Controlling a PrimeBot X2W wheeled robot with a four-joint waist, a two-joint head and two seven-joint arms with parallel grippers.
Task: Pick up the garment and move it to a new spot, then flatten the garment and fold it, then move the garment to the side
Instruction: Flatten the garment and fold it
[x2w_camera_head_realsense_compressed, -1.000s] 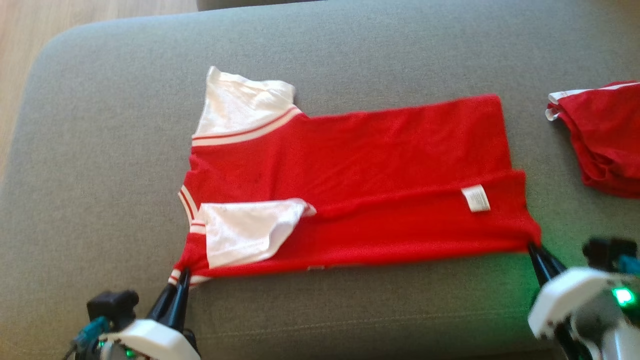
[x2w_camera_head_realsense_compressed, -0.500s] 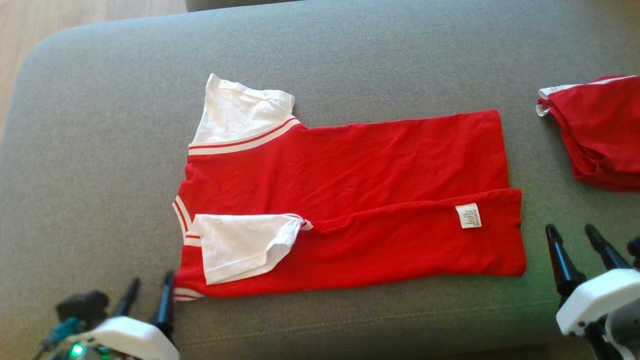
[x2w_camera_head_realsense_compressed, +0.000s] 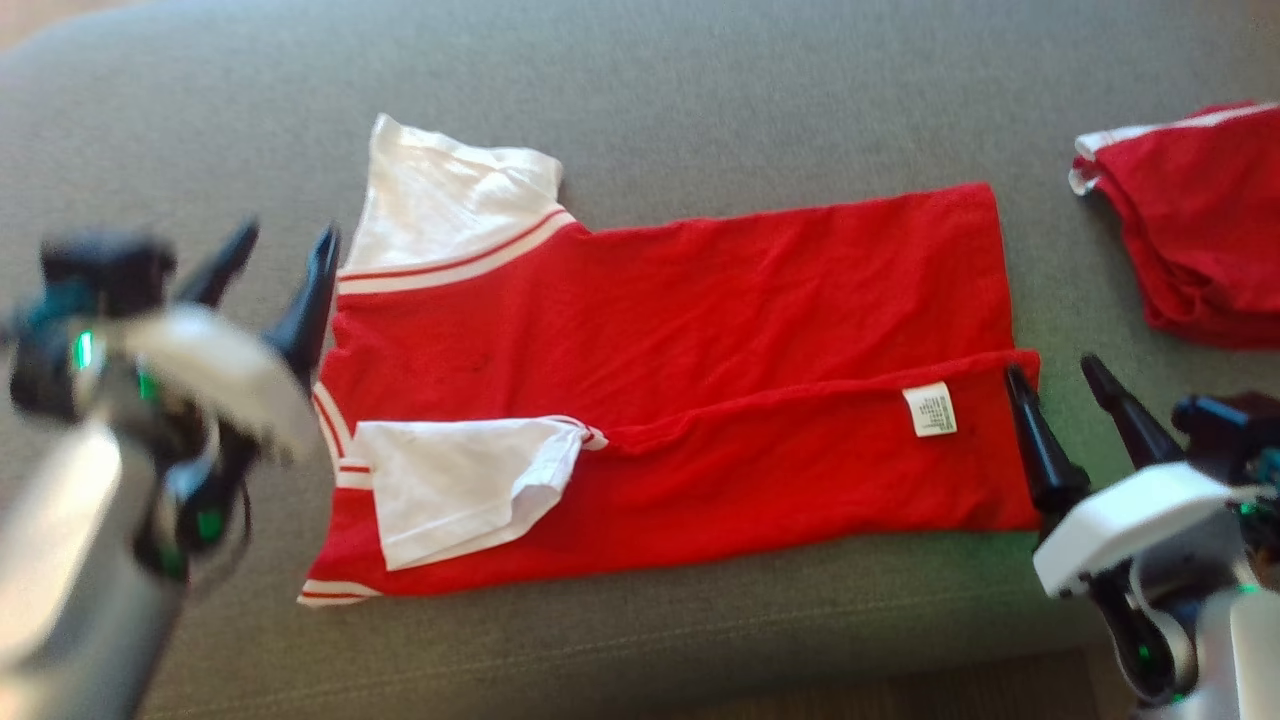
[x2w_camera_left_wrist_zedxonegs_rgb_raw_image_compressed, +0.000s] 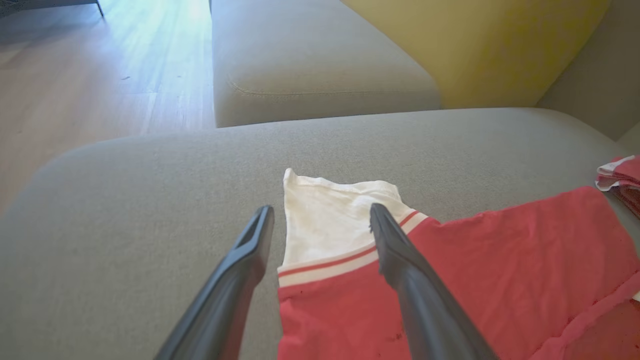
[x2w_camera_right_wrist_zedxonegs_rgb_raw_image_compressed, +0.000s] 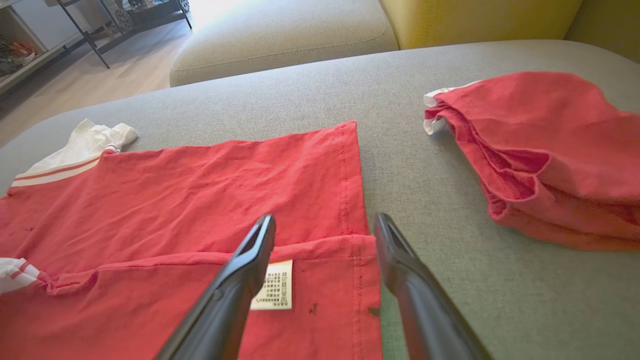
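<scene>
While both sets of jaws stand wide, holding nothing, I see the garment (x2w_camera_head_realsense_compressed: 700, 330) lying flat on the grey cushion (x2w_camera_head_realsense_compressed: 700, 90), near edge folded over. I have the left gripper (x2w_camera_head_realsense_compressed: 289, 230) over the far white sleeve (x2w_camera_head_realsense_compressed: 440, 200) and the right gripper (x2w_camera_head_realsense_compressed: 1051, 366) at the hem by the label (x2w_camera_head_realsense_compressed: 930, 410). A second red garment (x2w_camera_head_realsense_compressed: 1190, 230) lies apart to the right.

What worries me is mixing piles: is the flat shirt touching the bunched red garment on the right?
Apart. The right wrist view shows bare grey cushion between the flat shirt and the bunched garment.
</scene>
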